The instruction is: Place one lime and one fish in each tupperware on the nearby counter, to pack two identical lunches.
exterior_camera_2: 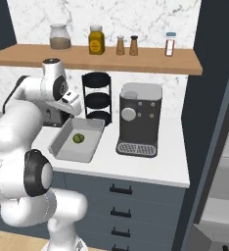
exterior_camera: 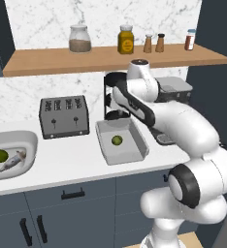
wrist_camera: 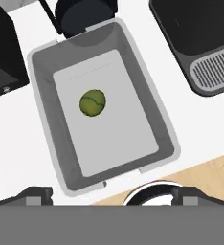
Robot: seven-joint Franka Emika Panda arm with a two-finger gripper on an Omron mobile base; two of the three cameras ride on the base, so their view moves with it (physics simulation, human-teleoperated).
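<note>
A light grey tupperware stands on the counter to the right of the toaster. One lime lies on its floor, apart from the walls. My gripper hangs above this tub, looking straight down into it. It is open wide, with nothing between its fingertips. At the counter's far left, a second lime and a slender grey fish lie side by side in a pale rounded basin.
A dark slotted toaster sits left of the tub. Behind it is a black tiered rack, and a coffee machine stands to the right. A wooden shelf with jars and shakers runs overhead.
</note>
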